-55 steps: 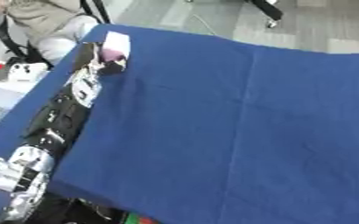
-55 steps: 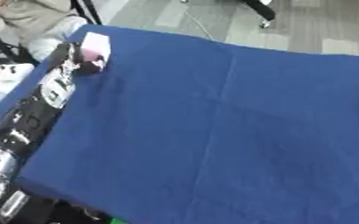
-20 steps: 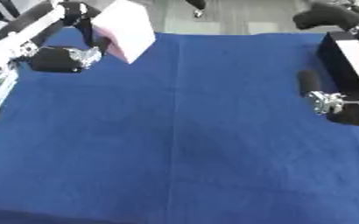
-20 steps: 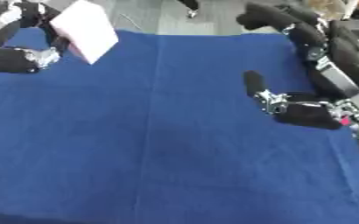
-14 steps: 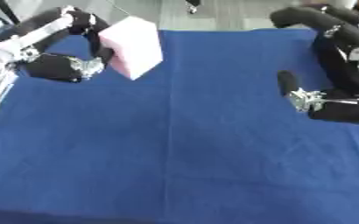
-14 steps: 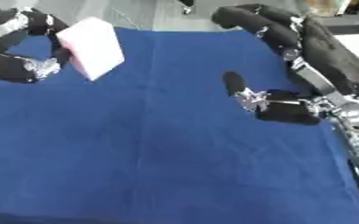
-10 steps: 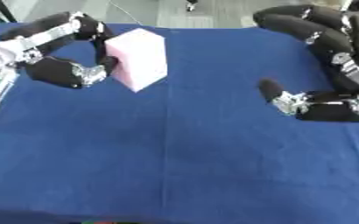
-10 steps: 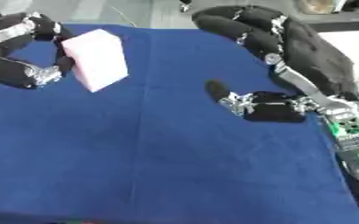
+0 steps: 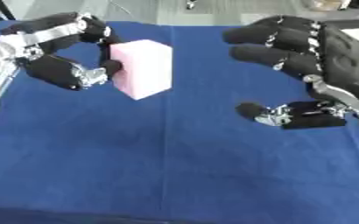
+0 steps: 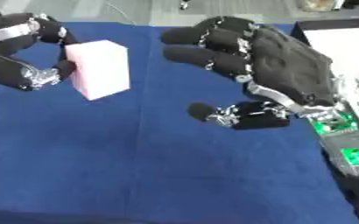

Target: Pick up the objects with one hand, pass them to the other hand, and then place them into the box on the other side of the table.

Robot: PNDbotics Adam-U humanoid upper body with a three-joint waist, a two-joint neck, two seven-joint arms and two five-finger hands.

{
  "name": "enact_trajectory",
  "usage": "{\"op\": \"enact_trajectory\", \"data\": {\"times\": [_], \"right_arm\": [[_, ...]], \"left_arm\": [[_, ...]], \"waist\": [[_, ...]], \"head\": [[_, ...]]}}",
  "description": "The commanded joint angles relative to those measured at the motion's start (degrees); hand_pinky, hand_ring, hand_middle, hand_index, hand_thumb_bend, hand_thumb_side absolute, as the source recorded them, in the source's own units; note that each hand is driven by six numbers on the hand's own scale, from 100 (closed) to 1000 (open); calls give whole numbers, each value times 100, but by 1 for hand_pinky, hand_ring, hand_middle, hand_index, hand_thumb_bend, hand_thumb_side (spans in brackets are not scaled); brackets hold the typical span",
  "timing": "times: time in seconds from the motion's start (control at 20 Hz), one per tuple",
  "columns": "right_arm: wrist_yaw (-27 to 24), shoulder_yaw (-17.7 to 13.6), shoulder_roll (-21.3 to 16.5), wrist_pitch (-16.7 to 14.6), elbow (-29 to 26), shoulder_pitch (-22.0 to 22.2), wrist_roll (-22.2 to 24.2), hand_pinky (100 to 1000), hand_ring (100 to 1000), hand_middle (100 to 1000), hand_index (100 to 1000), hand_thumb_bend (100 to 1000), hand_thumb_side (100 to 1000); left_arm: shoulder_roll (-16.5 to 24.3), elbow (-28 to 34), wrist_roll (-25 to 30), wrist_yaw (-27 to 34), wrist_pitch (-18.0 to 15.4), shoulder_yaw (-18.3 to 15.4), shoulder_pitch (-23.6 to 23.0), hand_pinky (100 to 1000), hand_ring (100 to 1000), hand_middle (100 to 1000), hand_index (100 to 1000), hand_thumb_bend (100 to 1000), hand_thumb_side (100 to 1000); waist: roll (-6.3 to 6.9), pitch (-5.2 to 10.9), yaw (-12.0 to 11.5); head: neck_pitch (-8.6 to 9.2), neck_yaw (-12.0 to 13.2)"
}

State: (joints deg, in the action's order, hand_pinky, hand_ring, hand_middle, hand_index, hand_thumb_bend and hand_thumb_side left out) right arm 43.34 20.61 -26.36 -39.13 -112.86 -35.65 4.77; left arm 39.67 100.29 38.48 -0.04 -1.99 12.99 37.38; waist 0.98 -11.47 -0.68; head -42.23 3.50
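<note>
- Pink block clamped in left hand, fingers and thumb pinching its left end; held clear of tabletop, above its left-centre.
- Block tilted, long axis near upright, free right face turned toward right hand; probably presented that way so receiving fingers have bare surface to close on.
- Right hand spread apart, holding nothing; fingers extended toward block, thumb low and pointing left, gap between thumb and fingers wide, apparently ready to take block.
- Hands near but apart; no contact between right hand and block yet. Handover judged about to begin, not yet done.
- White box at right edge of tabletop, partly behind right hand; interior mostly hidden, contents unclear.
- Blue cloth covering tabletop; bare stretch between hands and across whole near half, nothing to snag on.
- Far edge of tabletop just behind both hands, floor beyond; left edge just beside left hand's wrist; a dropped block near either edge could go off.
- Room to right tight: right forearm with green-lit electronics beside box, so carry to box likely short, over box rim.
- Left fingers cover only block's left side, leaving top, near and right faces for receiving grip.
</note>
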Motion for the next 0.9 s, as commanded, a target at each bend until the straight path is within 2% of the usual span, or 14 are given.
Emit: {"op": "enact_trajectory", "data": {"times": [0.05, 0.45, 0.9], "right_arm": [[212, 58, 19, -65, 50, -152, -104, 796, 828, 919, 956, 392, 106], [893, 231, 293, 96, 269, -342, -534, 787, 819, 915, 945, 459, 100], [1572, 362, 482, 540, 344, -450, -1025, 778, 811, 912, 938, 472, 100]], "left_arm": [[37, 122, 68, 163, 55, -61, 145, 699, 476, 347, 644, 100, 463], [-92, 253, 184, 466, 213, -42, 247, 698, 472, 342, 642, 100, 474], [-231, 371, 304, 660, 363, 88, 332, 697, 470, 339, 641, 100, 488]], "waist": [[13, 138, -9], [23, 145, -38], [18, 140, -60]], "head": [[7, -6], [21, -42], [36, -75]]}}
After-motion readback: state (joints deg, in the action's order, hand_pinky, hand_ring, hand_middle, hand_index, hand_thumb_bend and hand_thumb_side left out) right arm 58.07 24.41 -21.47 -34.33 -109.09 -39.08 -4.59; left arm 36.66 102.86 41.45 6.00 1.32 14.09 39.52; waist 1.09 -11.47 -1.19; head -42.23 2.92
